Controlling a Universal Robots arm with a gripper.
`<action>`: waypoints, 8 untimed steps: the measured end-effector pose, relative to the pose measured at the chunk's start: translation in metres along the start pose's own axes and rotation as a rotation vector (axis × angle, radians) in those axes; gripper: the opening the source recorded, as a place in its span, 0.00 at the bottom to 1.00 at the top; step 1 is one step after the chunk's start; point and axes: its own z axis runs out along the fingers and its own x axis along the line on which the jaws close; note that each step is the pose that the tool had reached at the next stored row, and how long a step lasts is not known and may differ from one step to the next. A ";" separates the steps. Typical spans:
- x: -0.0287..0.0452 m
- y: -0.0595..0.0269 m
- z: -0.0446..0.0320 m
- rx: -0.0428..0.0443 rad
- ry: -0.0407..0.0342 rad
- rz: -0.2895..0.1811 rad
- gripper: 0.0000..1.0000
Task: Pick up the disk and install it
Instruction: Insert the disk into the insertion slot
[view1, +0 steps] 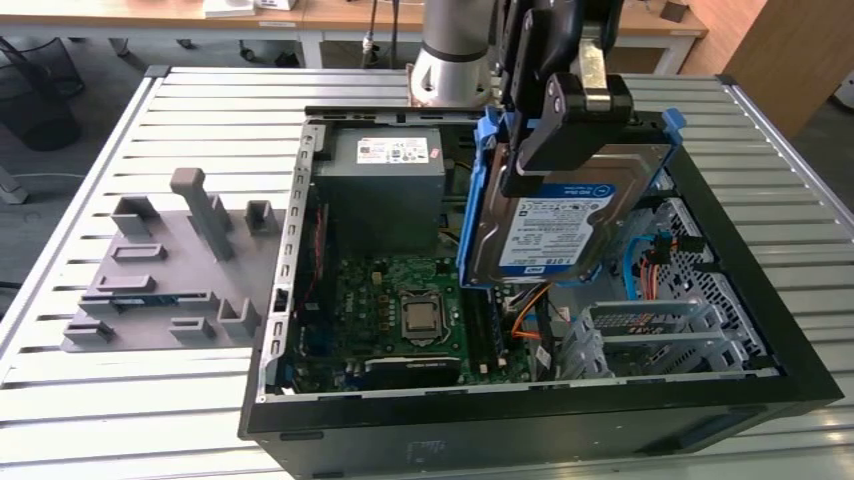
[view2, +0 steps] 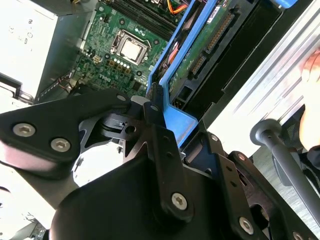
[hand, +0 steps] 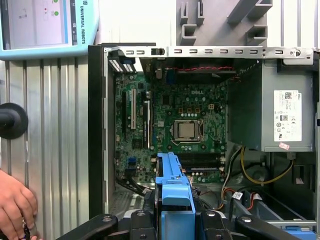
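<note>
Claw: black metal claw (view1: 571, 140), clamped on the upper end of the disk; in the first wrist view the blue frame sits pinched between its two sides.
Disk: flat rectangular silver metal disk (view1: 574, 225) w/ blue-white label & blue plastic carrier frame. It hangs from the claw, tilted, label face out, not seated. Cannot tell if its lower end is past the case rim.
Case: open black computer case (view1: 534, 420), lying on the slatted grey metal table (view1: 120, 420), directly under the claw.
Below claw: green motherboard (view1: 400, 300); orange cables (view1: 531, 318) just beside the disk's lower edge.
Beside claw: grey power supply box (view1: 380, 170) toward the exterior view's left; silver perforated metal cage (view1: 654, 335) lower, toward the exterior view's right.
Person: a hand (hand: 15, 205) at the table, outside the case wall, well apart from the claw.
Step (judged): disk carried over the case; install not yet done.
Method (judged): firm grip reqd. Grasp is at one end only, so the long body may swing; go slow. Square the frame edges to the bay before any push. Lower end must clear cables & motherboard parts.
Risk (judged): snagged cable; frame jammed askew.
</note>
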 end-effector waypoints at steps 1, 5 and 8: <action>-0.0001 -0.0016 0.0000 0.0000 0.0000 0.000 0.36; -0.0002 -0.0104 0.0003 0.0000 0.0000 0.000 0.36; 0.0005 -0.0130 0.0008 -0.0001 0.0003 0.000 0.36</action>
